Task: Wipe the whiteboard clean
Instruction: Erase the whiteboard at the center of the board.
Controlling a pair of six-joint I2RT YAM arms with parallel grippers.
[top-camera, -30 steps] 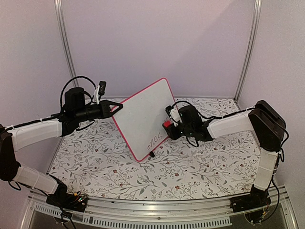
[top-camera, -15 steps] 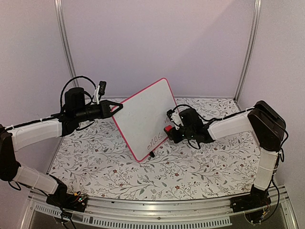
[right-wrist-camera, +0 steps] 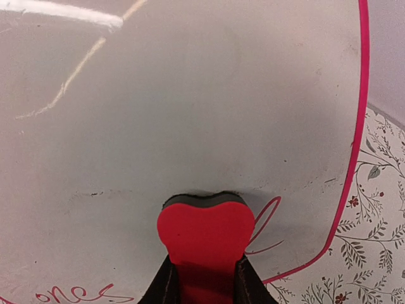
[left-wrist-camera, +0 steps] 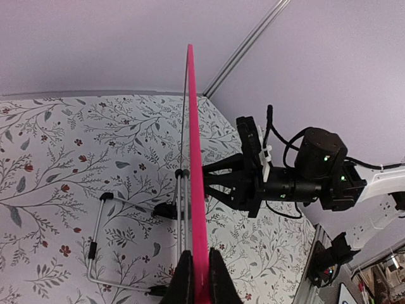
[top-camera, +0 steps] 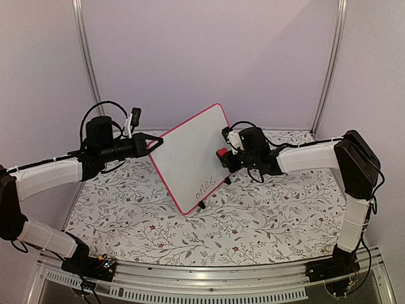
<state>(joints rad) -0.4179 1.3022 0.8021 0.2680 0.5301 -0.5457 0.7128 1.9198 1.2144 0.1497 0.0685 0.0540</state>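
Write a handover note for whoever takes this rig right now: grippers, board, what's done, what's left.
Left gripper: shut on the edge of the white rectangular whiteboard with the pink-red frame, holding it tilted up.
Right gripper: shut on the small red foam eraser block, which is against the board face.
Done: most of the face looks clean.
Left: the reddish handwriting near the lower edge is not yet wiped.

Left arm [top-camera: 47,177] and right arm [top-camera: 304,158] are showing white shells between black joints; thin black cables [top-camera: 101,105] are looping at ten o'clock; the right end effector [right-wrist-camera: 206,263] is showing black fingers [right-wrist-camera: 163,289]
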